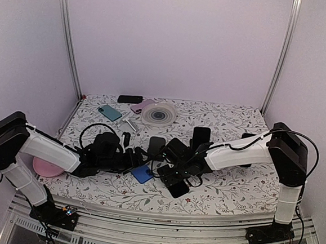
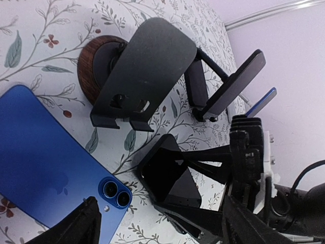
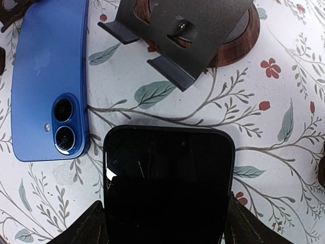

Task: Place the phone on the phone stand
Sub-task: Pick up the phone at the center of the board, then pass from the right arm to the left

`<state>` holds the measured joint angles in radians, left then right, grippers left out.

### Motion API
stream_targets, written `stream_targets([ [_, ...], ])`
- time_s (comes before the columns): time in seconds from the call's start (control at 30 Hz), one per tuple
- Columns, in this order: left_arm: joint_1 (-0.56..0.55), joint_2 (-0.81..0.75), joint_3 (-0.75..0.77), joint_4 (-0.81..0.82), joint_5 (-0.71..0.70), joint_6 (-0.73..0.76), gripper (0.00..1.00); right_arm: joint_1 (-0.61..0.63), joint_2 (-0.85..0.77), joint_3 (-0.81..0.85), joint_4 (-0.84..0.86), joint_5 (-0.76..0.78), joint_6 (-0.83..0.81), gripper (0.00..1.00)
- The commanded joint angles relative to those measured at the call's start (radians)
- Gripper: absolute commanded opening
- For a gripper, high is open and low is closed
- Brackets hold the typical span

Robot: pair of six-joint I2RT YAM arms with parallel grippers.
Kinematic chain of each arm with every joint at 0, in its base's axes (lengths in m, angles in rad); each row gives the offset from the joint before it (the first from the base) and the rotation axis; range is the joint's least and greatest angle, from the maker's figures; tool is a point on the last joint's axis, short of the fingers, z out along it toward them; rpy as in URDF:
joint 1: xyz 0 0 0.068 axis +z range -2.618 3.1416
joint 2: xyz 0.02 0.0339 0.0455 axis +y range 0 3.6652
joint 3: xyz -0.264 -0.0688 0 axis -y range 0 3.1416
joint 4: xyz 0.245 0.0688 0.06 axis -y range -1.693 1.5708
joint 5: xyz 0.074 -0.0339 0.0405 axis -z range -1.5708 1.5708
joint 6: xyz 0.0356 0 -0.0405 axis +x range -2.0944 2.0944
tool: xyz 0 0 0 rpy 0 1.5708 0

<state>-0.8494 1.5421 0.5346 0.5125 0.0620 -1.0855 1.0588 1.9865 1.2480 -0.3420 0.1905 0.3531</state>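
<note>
The black phone is gripped by its edges, screen up, between the fingers of the right claw; the phone stand is seen just ahead of that claw, apart from the phone; a blue phone is laid flat ahead and to the left; the left claw is spread wide, nothing gripped.

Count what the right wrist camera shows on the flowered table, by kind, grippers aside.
Phones: 2, the blue phone and the black phone
Phone stands: 1, the phone stand with a round wooden base
Total: 3
</note>
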Motion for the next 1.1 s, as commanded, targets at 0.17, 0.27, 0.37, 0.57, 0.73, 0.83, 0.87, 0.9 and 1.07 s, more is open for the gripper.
stream_targets([
  [0.17,0.006,0.056,0.032,0.043,0.037,0.003,0.79,-0.008,-0.093,-0.031,0.041,0.032,0.03,0.68],
  [0.27,0.007,0.074,0.043,0.047,0.043,0.005,0.76,-0.008,-0.106,-0.054,0.053,0.033,0.036,0.68],
  [0.37,0.006,0.101,0.059,0.061,0.062,0.008,0.72,-0.008,-0.116,-0.067,0.065,0.033,0.039,0.68],
  [0.57,0.0,0.167,0.118,0.074,0.105,0.02,0.62,-0.008,-0.126,-0.076,0.07,0.033,0.043,0.68],
  [0.73,-0.009,0.218,0.157,0.073,0.126,0.025,0.57,-0.008,-0.142,-0.083,0.076,0.035,0.046,0.68],
  [0.83,-0.01,0.241,0.168,0.084,0.139,0.022,0.55,-0.008,-0.151,-0.092,0.082,0.036,0.046,0.68],
  [0.87,-0.01,0.248,0.174,0.085,0.142,0.021,0.55,-0.008,-0.153,-0.093,0.083,0.036,0.047,0.68],
  [0.9,-0.012,0.254,0.177,0.087,0.146,0.021,0.54,-0.008,-0.155,-0.093,0.083,0.035,0.047,0.68],
  [1.07,-0.014,0.277,0.19,0.108,0.172,0.019,0.51,-0.008,-0.16,-0.096,0.087,0.034,0.047,0.68],
])
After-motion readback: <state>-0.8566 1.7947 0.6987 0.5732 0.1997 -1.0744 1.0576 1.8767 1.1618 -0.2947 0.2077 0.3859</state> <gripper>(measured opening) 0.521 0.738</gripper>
